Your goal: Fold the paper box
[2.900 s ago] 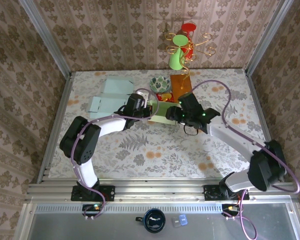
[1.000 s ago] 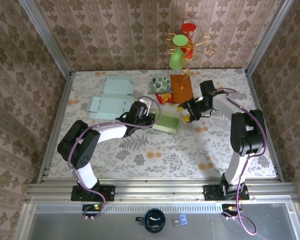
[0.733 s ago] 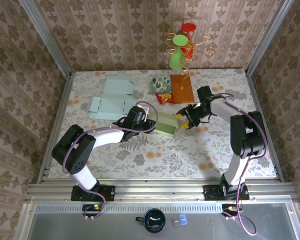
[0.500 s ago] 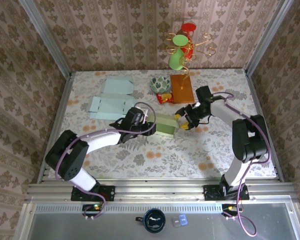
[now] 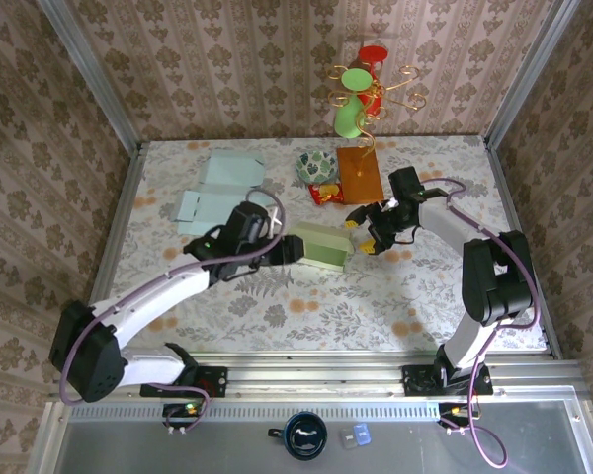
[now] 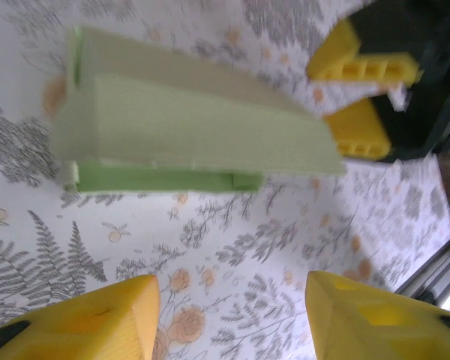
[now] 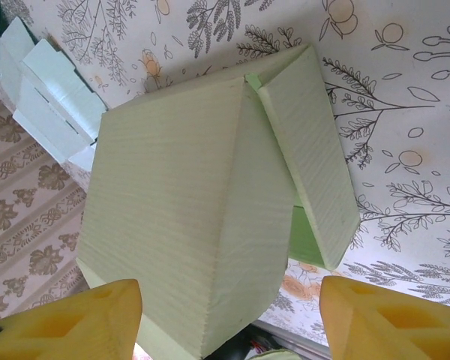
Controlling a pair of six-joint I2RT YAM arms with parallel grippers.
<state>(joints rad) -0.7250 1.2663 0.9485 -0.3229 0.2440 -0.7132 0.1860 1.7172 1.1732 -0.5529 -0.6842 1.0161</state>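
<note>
Now left jaws pulled off green box [image 5: 321,247], right jaws beside, both spread, empty.

The lower half of the counter [image 5: 316,316] lies bare. Beside the green paper box [image 5: 324,247] room is tight: the left gripper [image 5: 289,247] sits just left and the right gripper [image 5: 360,235] just right, jaws apart. A patterned bowl [image 5: 316,164], red packet [image 5: 323,194] and orange board [image 5: 358,174] crowd the upper centre. A flat pale-blue box blank fills the upper left.

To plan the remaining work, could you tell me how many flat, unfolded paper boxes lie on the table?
1: the flat box at far left. Others may be hidden.
</note>
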